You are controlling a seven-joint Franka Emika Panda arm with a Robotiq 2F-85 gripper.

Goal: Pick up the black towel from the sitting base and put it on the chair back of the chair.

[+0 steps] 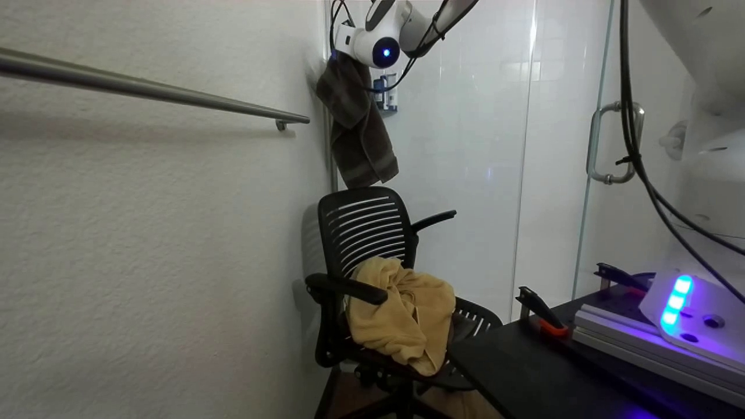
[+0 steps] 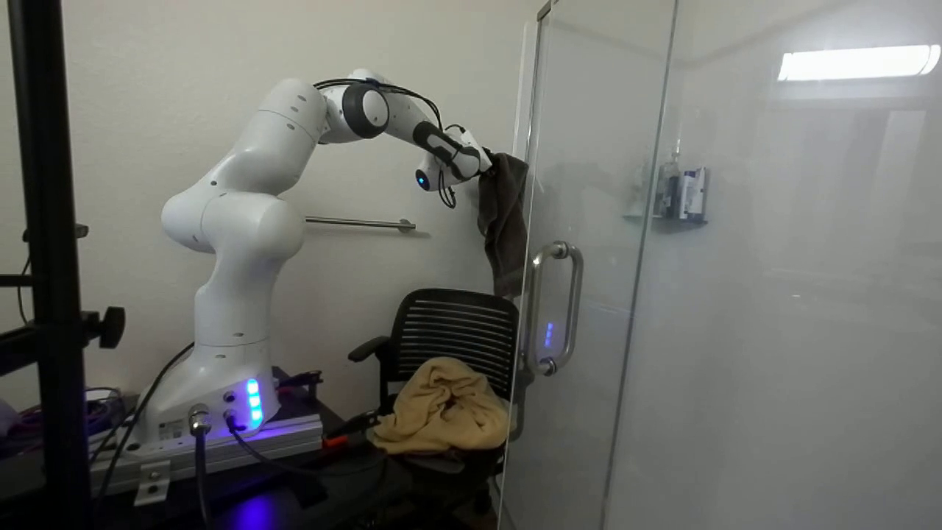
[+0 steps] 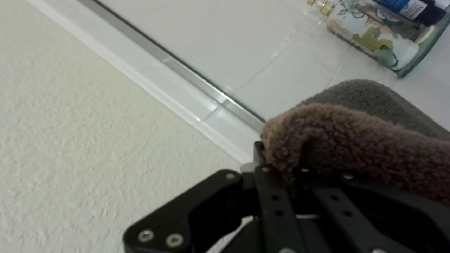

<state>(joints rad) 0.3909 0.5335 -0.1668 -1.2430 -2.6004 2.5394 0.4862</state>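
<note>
Corner of a room, bounded by a pale textured wall (image 1: 145, 244) and glossy white shower panels (image 1: 465, 174). From left to right in an exterior view: a metal rail (image 1: 174, 94) is fixed to the wall, left of and lower than the gripper (image 3: 284, 165). Beneath the gripper hangs the dark towel (image 1: 364, 128), taken here as the black towel of the task; its long axis runs nearly upright, slightly slanted. Below it rises the chair back (image 1: 368, 226), its top edge (image 1: 362, 194) lying crosswise to the towel's length. Lower again, a bunched tan cloth (image 1: 401, 317) covers part of the seat (image 1: 480, 317). Right of the gripper and well below it is a black table (image 1: 524, 372), which bears the robot's base (image 1: 698, 326).

The governing relation is that of the hem (image 2: 508, 285) to the top edge. In both exterior views the two nearly meet, the hem falling in an exterior view at an upper corner of the chair back; whether they touch cannot be told. The towel is off the seat but not draped, so the next move probably calls for bringing it over that edge; a release here might let it slip off.

In the wrist view the fingers (image 3: 269, 184) are clamped on a fold of towel, with only the cloth's thickness between them.
</note>
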